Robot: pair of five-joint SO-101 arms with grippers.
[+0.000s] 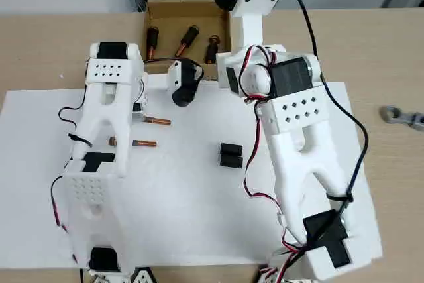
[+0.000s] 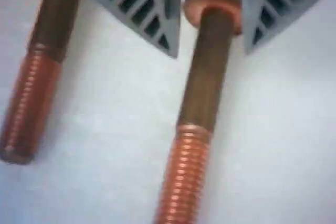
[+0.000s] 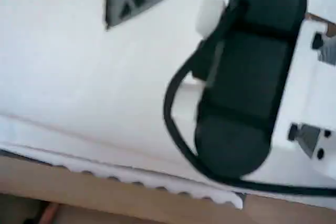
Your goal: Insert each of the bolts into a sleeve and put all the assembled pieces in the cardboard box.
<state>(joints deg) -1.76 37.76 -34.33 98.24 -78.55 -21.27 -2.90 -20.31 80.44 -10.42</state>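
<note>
On white paper sheet (image 2: 105,129): left gripper (image 2: 210,45), jaws apart, straddles flanged head of copper-coloured threaded metal bolt (image 2: 202,93) lying flat. Likely stiff, light, smooth, prone to rolling. Best pinched across plain shank just below head.

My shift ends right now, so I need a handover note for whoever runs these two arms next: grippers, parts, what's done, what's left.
Left gripper: open, low over the white sheet, fingers either side of a bolt at its head; nothing gripped.
Right gripper: by the cardboard box, near its front corner; state unclear.
Parts: a second bolt lies beside the first; two black sleeves sit mid-sheet.
Done: three assembled pieces are in the box.
Left: sleeve the loose bolts and box them.
</note>
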